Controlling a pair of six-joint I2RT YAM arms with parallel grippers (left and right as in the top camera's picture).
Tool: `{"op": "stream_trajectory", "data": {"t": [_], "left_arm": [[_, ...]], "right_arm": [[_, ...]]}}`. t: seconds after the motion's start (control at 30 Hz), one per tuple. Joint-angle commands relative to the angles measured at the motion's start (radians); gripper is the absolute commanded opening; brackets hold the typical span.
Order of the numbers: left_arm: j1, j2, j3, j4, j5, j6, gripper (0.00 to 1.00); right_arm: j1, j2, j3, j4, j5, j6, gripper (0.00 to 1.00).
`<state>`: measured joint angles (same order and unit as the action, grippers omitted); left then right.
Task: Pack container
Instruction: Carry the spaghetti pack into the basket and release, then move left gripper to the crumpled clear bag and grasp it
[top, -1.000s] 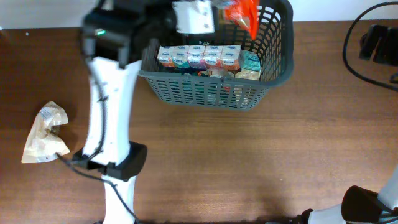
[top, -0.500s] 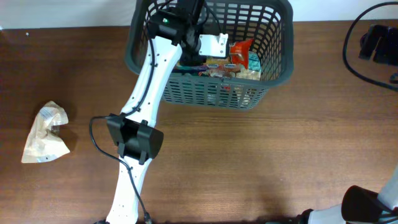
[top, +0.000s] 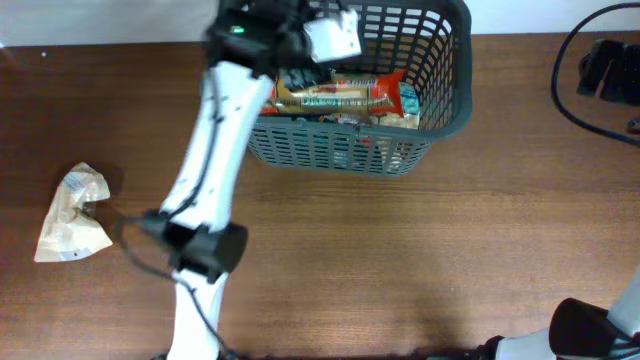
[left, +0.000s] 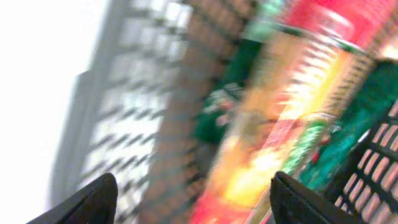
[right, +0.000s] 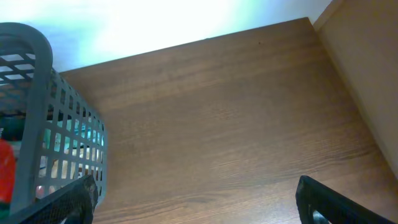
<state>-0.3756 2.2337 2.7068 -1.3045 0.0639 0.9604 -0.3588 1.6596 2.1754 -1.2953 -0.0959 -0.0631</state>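
The container, a dark grey slotted basket, stands at the back of the table with food packets inside. A long red and yellow packet lies flat across the others in it. My left arm reaches over the basket's left rim. In the blurred left wrist view my left gripper is open, fingers wide apart above that packet, holding nothing. My right gripper is open over bare wood, with the basket's wall to its left.
A crumpled beige packet lies on the table at the far left. Black cables sit at the back right corner. The right arm's base is at the front right edge.
My left gripper has opened and let go of the red packet, which now lies flat in the basket. The left arm has come down. The right arm has not moved.
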Motion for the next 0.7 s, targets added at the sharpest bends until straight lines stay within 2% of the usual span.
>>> {"op": "stream_trajectory", "data": {"t": [0.0,0.17,0.3,0.37,0.53,0.67], "left_arm": [[0.086,-0.206,0.003,-0.005,-0.080,-0.142,0.72],[0.237,-0.422,-0.183,0.024,-0.080,-0.142,0.72],[0.415,-0.599,-0.495,0.087,-0.086,-0.171,0.72],[0.496,-0.659,-0.652,0.129,-0.086,-0.211,0.76],[0.652,-0.711,-0.983,0.191,-0.083,-0.303,0.82],[0.765,-0.710,-1.243,0.329,-0.134,-0.412,0.84]], "right_arm": [[-0.003,0.002,-0.001,0.001,-0.005,0.001,0.99],[-0.003,0.002,-0.001,0.001,-0.005,0.001,0.99],[-0.003,0.002,-0.001,0.001,-0.005,0.001,0.99],[-0.003,0.002,-0.001,0.001,-0.005,0.001,0.99],[-0.003,0.002,-0.001,0.001,-0.005,0.001,0.99],[-0.003,0.002,-0.001,0.001,-0.005,0.001,0.99]]}}
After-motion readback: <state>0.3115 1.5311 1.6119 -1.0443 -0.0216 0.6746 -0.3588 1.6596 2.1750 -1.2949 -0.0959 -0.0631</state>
